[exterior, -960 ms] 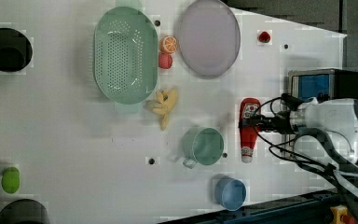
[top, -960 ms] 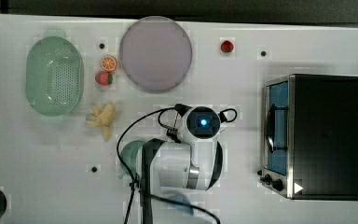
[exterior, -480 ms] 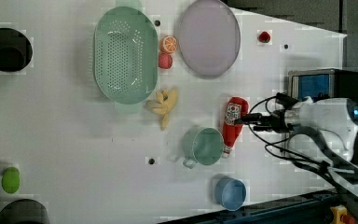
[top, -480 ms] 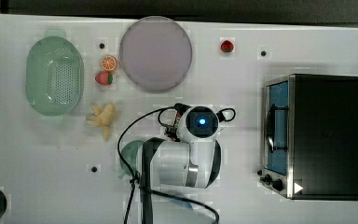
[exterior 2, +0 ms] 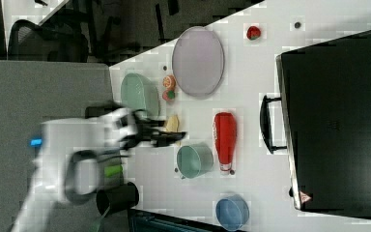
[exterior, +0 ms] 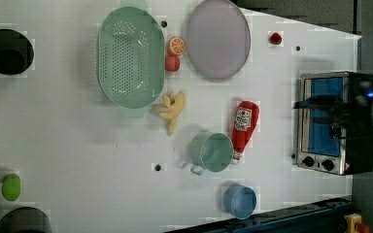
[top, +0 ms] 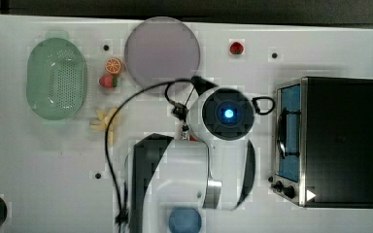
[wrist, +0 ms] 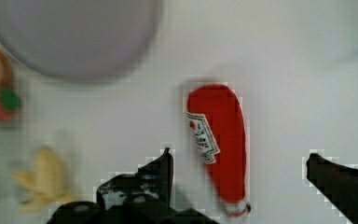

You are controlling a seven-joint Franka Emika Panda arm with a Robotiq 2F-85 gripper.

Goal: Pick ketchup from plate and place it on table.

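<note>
Ketchup lies flat on the surface, mid-right of the left view, off the plate. Pincer spread, empty. Likely light, smooth; grip mid-body.

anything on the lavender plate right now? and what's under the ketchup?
Nothing lies on the flat round lavender-grey plate. The slim red ketchup bottle lies on its side on the white table, beside the mint-green mug. The open end effector is above it.

Red ketchup bottle with white label lay flat on white table, apart from bare lavender-grey plate, cap away from plate
</note>
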